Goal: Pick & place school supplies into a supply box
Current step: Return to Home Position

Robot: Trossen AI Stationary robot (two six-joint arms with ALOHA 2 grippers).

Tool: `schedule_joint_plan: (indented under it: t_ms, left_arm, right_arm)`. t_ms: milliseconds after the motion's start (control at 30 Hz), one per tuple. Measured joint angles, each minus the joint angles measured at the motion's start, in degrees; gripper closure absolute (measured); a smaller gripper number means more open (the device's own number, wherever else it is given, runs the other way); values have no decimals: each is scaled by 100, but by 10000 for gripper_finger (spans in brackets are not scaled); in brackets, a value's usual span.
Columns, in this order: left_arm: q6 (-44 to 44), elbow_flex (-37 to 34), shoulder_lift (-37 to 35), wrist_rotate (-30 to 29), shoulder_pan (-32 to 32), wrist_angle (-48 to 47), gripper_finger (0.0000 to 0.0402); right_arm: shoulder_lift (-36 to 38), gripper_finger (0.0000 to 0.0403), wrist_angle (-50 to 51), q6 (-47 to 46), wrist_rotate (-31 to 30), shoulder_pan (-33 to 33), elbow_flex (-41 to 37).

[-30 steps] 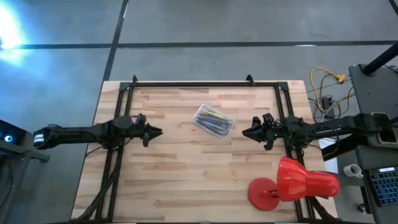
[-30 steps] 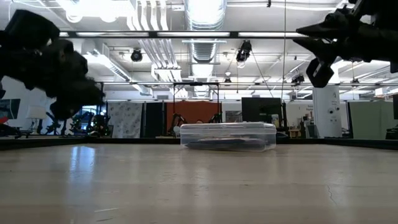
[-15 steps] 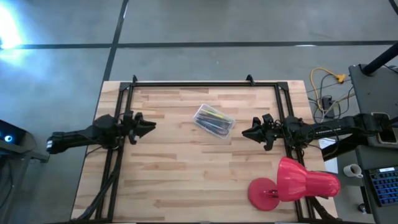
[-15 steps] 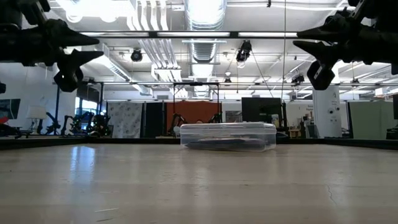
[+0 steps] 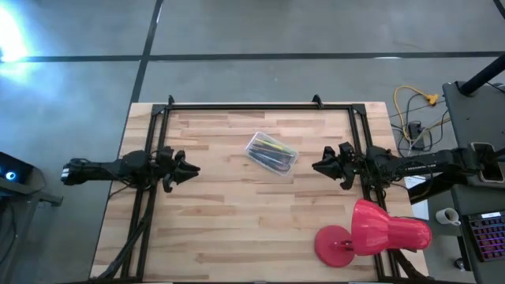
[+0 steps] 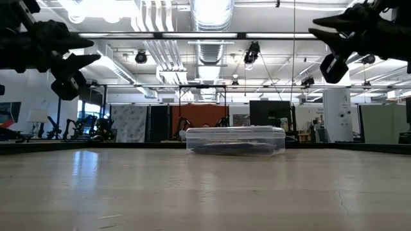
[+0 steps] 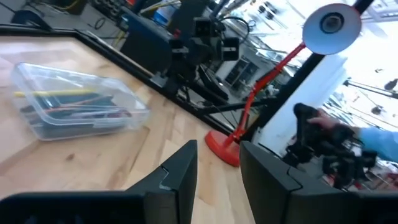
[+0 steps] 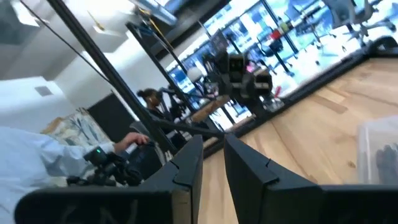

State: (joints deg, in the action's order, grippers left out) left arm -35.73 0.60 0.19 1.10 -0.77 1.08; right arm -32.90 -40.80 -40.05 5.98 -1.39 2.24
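The clear supply box point(image 5: 271, 153) lies flat on the wooden table a little behind its middle. It also shows in the low view point(image 6: 235, 140) and the left wrist view point(image 7: 74, 102). Several pens and pencils point(image 5: 272, 151) lie inside it, dark, yellow and green; I cannot make out the scissors. My left gripper point(image 5: 193, 168) hovers left of the box, empty, its fingers a little apart point(image 7: 217, 149). My right gripper point(image 5: 317, 166) hovers right of the box, empty, with a narrow gap point(image 8: 212, 140). Both are high above the table in the low view.
A large pink-red lamp point(image 5: 371, 233) lies at the table's near right corner. A black frame point(image 5: 237, 106) runs along the far edge and both sides. Bare wood lies in front of the box. People are at the table's near side.
My left gripper has risen and turned a little, staying left of the box. My right gripper has gone a little toward the right edge and slightly up. The box has stayed still.
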Motion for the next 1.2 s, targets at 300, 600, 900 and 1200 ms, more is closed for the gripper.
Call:
schedule_joint_plan:
  t_ms: [300,600,900,1200]
  left_arm:
    - [0,0,-2,0,-156,-2,297]
    - [0,-2,-2,2,-154,-7,297]
    - [0,-2,6,2,-154,-9,297]
    - [0,11,460,7,-149,-37,297]
  right_arm:
    - [1394,344,33,0,0,0,-64]
    - [2227,344,578,13,0,0,-174]
    - [3159,344,2671,10,0,0,-172]
    - [3291,344,3242,-2,1,0,-171]
